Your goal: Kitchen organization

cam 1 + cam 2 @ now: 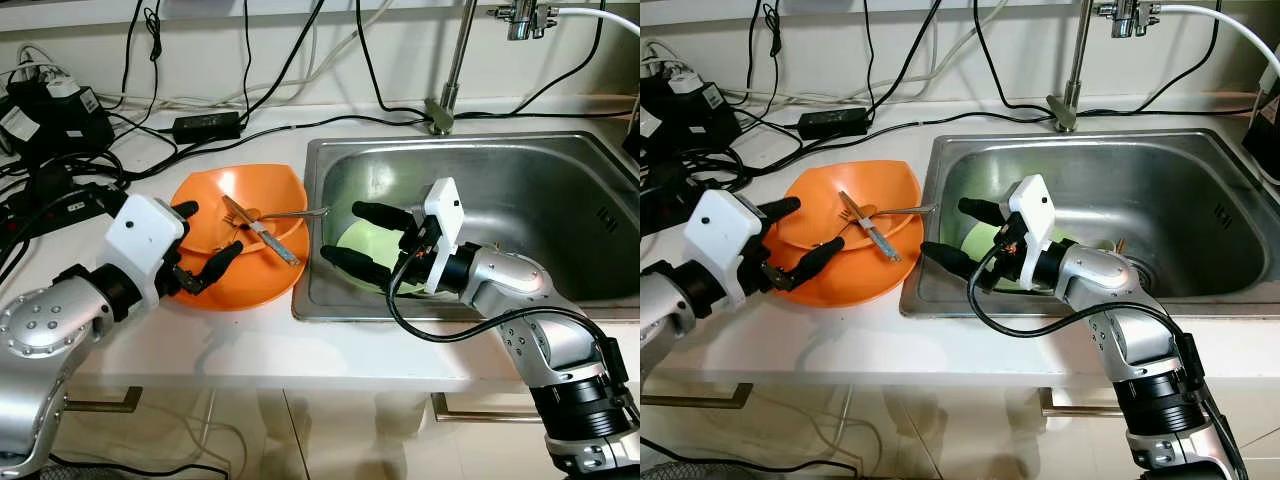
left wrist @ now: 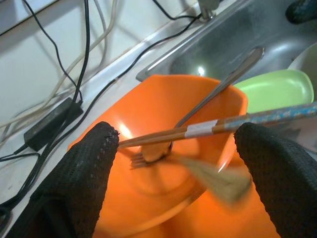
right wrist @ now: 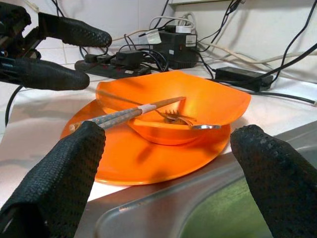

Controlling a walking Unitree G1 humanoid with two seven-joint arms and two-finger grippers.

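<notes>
An orange bowl (image 1: 215,200) sits on an orange plate (image 1: 240,290) on the white counter, left of the sink. In the bowl lie patterned chopsticks (image 2: 198,130), a fork (image 2: 143,157) and a spoon whose handle (image 1: 300,213) reaches over the rim toward the sink. My left gripper (image 1: 212,230) is open at the plate's left side, its fingers over the bowl's edge and holding nothing. A pale green plate (image 1: 370,240) lies in the sink's left part. My right gripper (image 1: 342,231) hovers open above it, pointing at the bowl, and is empty.
The steel sink (image 1: 520,170) has a faucet (image 1: 450,70) behind it. A power adapter (image 1: 205,125), black boxes (image 1: 50,110) and many cables crowd the counter's back left. The counter's front edge runs just below both arms.
</notes>
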